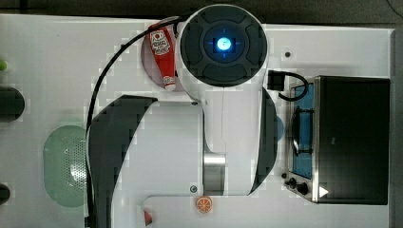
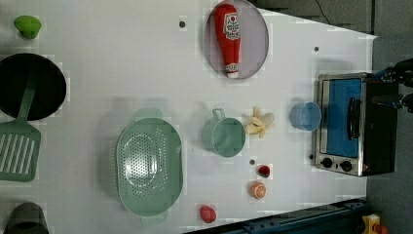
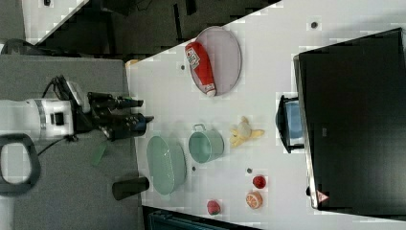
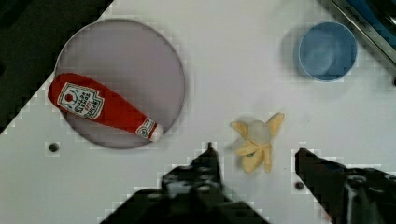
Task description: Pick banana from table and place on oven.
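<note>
Hovering high above the white flat table (image 4: 243, 70), our black gripper (image 4: 254, 156) stands parted and empty. We see the small cream-yellow toy banana (image 4: 256, 142) with splayed, soft-looking lobes lying between the mint metal cup (image 2: 224, 137) and the blue plastic cup (image 2: 306, 116). We judge a fingertip could snag one lobe and twist it away, well short of the matte black boxy oven (image 3: 354, 120).

the white-and-dark-grey jointed robot arm (image 1: 190, 142) folds over itself in the top view. in the right view its black two-fingered gripper (image 3: 143, 111) juts toward the right view's right, jaws parted with nothing between them, the dark fingers (image 4: 205, 163) well apart.
</note>
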Robot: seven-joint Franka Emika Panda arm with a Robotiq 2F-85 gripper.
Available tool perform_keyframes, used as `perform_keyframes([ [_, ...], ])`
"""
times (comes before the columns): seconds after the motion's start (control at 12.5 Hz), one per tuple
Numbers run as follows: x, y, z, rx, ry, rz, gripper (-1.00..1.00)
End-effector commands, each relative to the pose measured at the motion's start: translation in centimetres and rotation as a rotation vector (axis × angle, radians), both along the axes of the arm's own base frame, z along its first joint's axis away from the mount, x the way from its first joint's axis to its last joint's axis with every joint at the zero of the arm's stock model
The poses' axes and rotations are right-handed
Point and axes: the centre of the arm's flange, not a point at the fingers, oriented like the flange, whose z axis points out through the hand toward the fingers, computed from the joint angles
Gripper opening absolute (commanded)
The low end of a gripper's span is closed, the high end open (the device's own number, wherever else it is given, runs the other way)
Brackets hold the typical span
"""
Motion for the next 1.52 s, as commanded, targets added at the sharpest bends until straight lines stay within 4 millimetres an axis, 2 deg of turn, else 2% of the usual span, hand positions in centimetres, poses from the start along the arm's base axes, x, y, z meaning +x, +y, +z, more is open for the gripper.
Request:
perform_keyframes([
  [0.08, -14.7, -2.5, 3.3, 0.032, 0.009, -0.136, 0.59],
  [0.24, -14.7, -2.6, 3.1, 0.033, 0.011, -0.137, 1.0],
  [0.48, -14.2, -2.5, 1.9, 0.032, 0.024, -0.136, 1.0],
  [0.64, -13.0, -2.5, -1.0, 0.03, 0.028, -0.136, 1.0],
  [0.8, -11.8, -2.2, -5.0, 0.027, 0.026, -0.132, 1.0],
  [1.04, -10.5, -1.7, -12.5, 0.021, 0.022, -0.121, 1.0],
  [1.36, -10.1, -1.4, -22.3, 0.017, 0.019, -0.114, 1.0],
  [1.52, -9.5, -1.1, -26.0, 0.015, 0.049, -0.108, 1.0],
])
